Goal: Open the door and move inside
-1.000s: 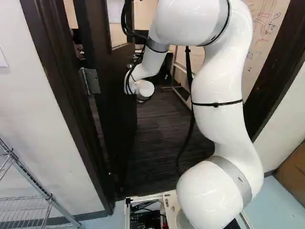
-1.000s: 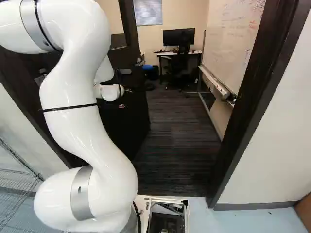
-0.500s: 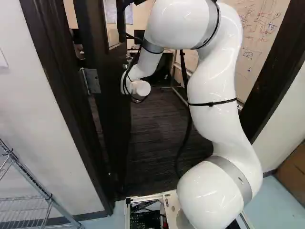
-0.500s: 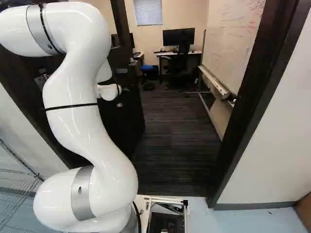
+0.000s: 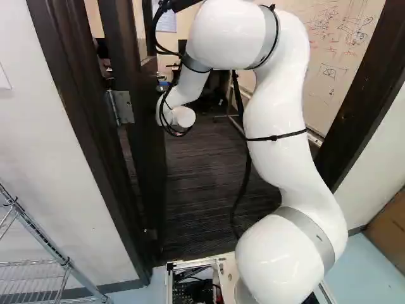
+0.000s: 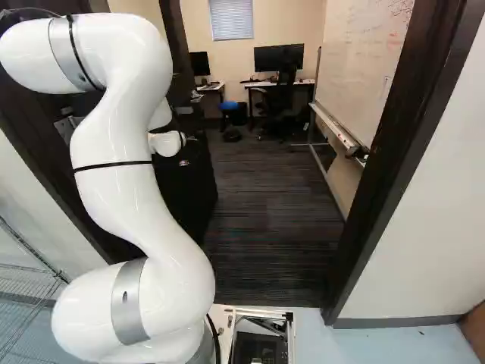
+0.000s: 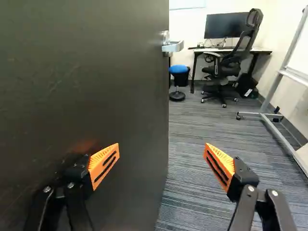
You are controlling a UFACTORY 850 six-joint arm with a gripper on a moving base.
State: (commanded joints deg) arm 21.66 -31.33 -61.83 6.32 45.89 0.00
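The door (image 7: 96, 72), dark, flat and faintly scuffed, stands open at the left of the left base view, a silver handle (image 7: 174, 46) at its edge; the gripper (image 7: 162, 146) is released, fingers wide apart, carpet (image 7: 185, 168) beyond

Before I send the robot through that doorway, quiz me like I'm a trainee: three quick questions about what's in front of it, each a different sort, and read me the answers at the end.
1. True or false: the door stands open, with the room's floor showing past its edge.

2. Multiple choice: how does the gripper stand?
a) shut on the door
b) open, its two fingers well apart
c) shut on nothing

3. Fill in the missing word: the stool beyond the door has a ____ seat.

Key: 1. True. 2. b. 3. Blue.
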